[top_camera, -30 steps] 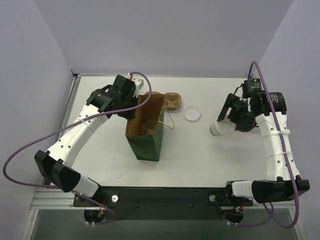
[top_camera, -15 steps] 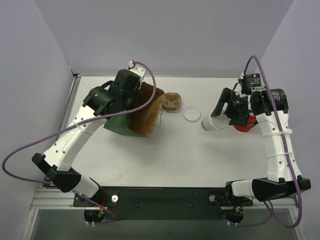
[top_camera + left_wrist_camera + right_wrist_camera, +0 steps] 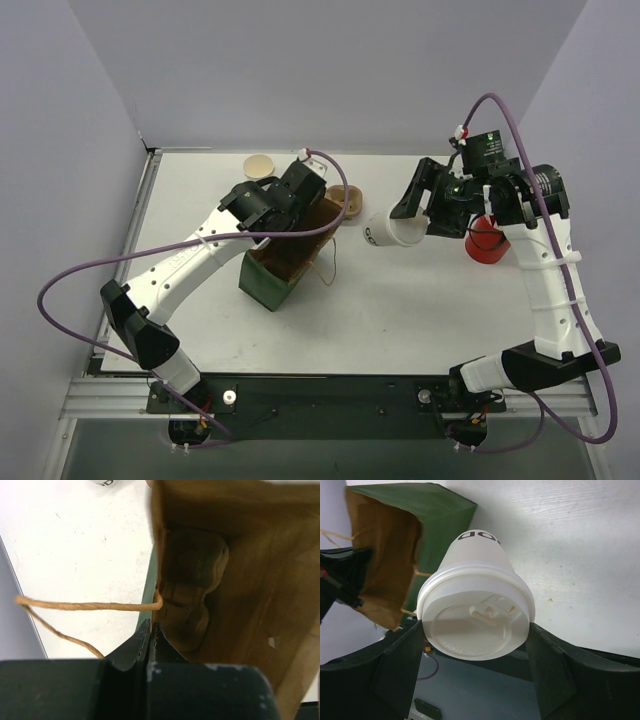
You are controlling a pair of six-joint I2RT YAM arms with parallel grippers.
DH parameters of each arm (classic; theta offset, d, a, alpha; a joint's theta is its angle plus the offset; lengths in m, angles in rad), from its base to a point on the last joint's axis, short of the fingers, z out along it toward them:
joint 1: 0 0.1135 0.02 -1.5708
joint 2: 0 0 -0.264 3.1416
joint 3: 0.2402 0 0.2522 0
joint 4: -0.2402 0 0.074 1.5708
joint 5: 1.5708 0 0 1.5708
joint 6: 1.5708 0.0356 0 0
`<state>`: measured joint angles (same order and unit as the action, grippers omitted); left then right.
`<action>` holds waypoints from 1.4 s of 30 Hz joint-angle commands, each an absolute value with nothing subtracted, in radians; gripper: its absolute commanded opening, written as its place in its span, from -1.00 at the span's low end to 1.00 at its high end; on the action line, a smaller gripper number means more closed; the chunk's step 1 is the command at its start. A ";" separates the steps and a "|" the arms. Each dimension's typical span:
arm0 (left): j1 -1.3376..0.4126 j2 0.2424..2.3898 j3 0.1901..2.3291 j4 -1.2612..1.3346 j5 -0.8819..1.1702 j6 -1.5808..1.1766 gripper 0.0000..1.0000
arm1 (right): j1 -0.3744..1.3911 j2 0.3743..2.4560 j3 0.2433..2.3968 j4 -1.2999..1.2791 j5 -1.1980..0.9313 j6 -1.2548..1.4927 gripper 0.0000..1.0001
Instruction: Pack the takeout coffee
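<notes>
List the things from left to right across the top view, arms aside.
From left: open cup → carrier → lidded cup → red cup. The bag is left out: it overlaps the first two sideways.

From above you can see only part of the lid of the small white paper cup (image 3: 385, 234); the right gripper (image 3: 408, 222) covers the rest. The red cup (image 3: 484, 245) sits half behind that arm, and the brown moulded-cardboard carrier (image 3: 348, 200) is partly behind the green paper bag (image 3: 262, 282). In your left wrist view the left gripper (image 3: 150, 632) jaws run off the bottom edge. In the right wrist view the cup's black lettering curves out of sight, so you can read only part of it.
</notes>
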<state>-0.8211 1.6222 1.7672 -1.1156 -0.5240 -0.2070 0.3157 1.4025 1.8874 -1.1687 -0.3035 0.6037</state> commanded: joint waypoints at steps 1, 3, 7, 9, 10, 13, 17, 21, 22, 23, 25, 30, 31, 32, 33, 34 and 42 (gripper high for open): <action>-0.834 1.641 1.881 -1.135 -0.551 -0.245 -1.00 | 0.339 1.416 1.960 -1.157 -0.365 0.673 -0.05; -0.841 1.652 1.925 -1.158 -0.566 -0.247 -1.00 | 0.348 1.419 1.968 -1.140 -0.382 0.695 -0.05; -0.851 1.675 1.997 -1.199 -0.575 -0.247 -1.00 | 0.362 1.419 1.968 -1.098 -0.408 0.732 -0.06; -0.865 1.690 2.025 -1.232 -0.598 -0.248 -1.00 | 0.371 1.420 1.973 -1.079 -0.422 0.752 -0.06; -0.868 1.706 2.043 -1.239 -0.609 -0.253 -1.00 | 0.374 1.420 1.976 -1.072 -0.425 0.756 -0.06; -0.870 1.727 2.059 -1.256 -0.623 -0.267 -1.00 | 0.382 1.428 1.994 -1.055 -0.434 0.775 -0.06; -0.880 1.746 2.080 -1.269 -0.632 -0.285 -1.00 | 0.397 1.443 2.013 -1.040 -0.442 0.790 -0.06; -0.891 1.773 2.124 -1.288 -0.635 -0.304 -1.00 | 0.411 1.451 2.023 -1.025 -0.442 0.807 -0.06; -0.896 1.782 2.132 -1.293 -0.637 -0.310 -1.00 | 0.419 1.454 2.016 -1.019 -0.442 0.816 -0.07; -0.897 1.786 2.141 -1.295 -0.637 -0.314 -1.00 | 0.425 1.457 2.011 -1.006 -0.442 0.818 -0.07; -0.899 1.793 2.160 -1.298 -0.630 -0.331 -1.00 | 0.451 1.459 1.994 -1.000 -0.433 0.824 -0.07; -0.899 1.778 2.161 -1.272 -0.575 -0.383 -1.00 | 0.480 1.454 1.913 -0.959 -0.419 0.831 -0.07; -0.899 1.770 2.157 -1.264 -0.560 -0.403 -1.00 | 0.483 1.457 1.904 -0.957 -0.419 0.830 -0.07; -0.897 1.764 2.152 -1.246 -0.520 -0.414 -1.00 | 0.486 1.465 1.896 -0.954 -0.417 0.828 -0.07; -0.897 1.758 2.143 -1.227 -0.500 -0.425 -1.00 | 0.492 1.471 1.890 -0.956 -0.413 0.825 -0.07; -0.897 1.740 2.111 -1.204 -0.488 -0.445 -1.00 | 0.503 1.476 1.887 -0.956 -0.407 0.825 -0.07; -0.894 1.689 2.000 -1.025 -0.310 -0.600 -1.00 | 0.529 1.522 1.926 -1.063 -0.330 0.764 -0.09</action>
